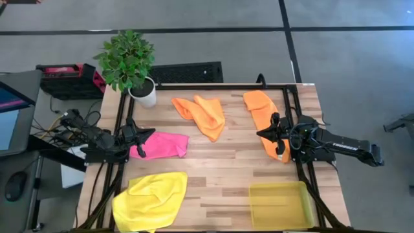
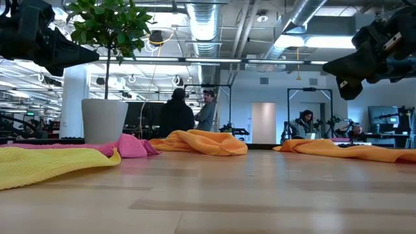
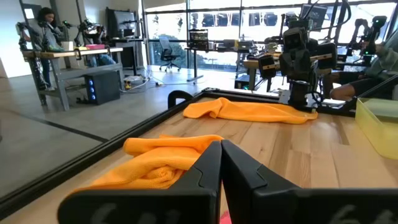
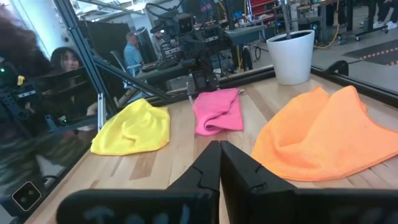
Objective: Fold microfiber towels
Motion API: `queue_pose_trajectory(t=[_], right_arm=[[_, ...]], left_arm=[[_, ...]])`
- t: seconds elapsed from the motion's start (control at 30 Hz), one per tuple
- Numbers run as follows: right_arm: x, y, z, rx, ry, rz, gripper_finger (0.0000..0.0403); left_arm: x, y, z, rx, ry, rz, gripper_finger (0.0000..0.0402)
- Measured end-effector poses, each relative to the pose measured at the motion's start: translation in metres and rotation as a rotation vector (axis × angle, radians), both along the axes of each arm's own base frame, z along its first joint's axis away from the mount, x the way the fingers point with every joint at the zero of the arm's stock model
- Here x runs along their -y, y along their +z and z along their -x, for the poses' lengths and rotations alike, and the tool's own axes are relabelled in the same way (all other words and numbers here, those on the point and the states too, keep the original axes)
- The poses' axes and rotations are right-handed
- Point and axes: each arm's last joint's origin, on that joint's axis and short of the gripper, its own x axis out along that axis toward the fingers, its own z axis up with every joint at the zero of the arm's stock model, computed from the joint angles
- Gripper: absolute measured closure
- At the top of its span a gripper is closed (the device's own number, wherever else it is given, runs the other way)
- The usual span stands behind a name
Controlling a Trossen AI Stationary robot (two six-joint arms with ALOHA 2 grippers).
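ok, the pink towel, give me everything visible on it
The pink towel is a hot pink, soft-looking microfiber cloth, lying loosely folded and rumpled on the wooden table, toward its left side. In the right wrist view, one end is bunched into a thick curl. The left end effector is over its left end, fingers shut; it isn't touching the cloth. The towel sits apart from the yellow towel and the nearer orange towel.
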Motion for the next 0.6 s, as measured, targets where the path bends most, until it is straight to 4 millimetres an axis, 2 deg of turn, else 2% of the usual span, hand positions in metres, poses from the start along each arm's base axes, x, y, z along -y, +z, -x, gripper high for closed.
queue_pose_trajectory(t=[0.6], right_arm=[[0.0000,-0.0001,0.0000,-0.001,0.000,0.000,0.0370]], left_arm=[[0.0001,0.0005,-0.0001,0.002,0.000,-0.009,0.0401]])
